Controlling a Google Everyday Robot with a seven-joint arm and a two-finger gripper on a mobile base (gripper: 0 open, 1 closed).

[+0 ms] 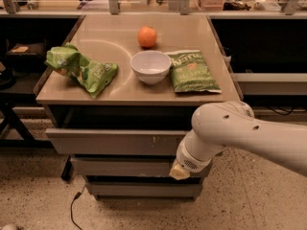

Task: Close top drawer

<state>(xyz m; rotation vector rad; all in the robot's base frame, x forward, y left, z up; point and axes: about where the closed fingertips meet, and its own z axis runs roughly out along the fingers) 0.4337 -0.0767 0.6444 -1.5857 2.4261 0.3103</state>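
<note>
The top drawer (115, 142) is a wide grey-brown drawer with a plain flat front and small pale scratches near the middle. It stands pulled out a little from under the tabletop (110, 96), with a dark gap above its front. My gripper (179, 172) is at the end of the white arm (225, 133). It shows as a pale tip low in front of the drawer stack, just below the right part of the top drawer's front. The arm hides the drawer's right end.
On the tabletop are an orange (147, 36), a white bowl (150, 66), a green chip bag (193, 71) and a crumpled green bag (81, 70). Two narrower drawer fronts (124, 166) sit below. A cable (73, 207) lies on the floor at the left. Dark shelves flank the table.
</note>
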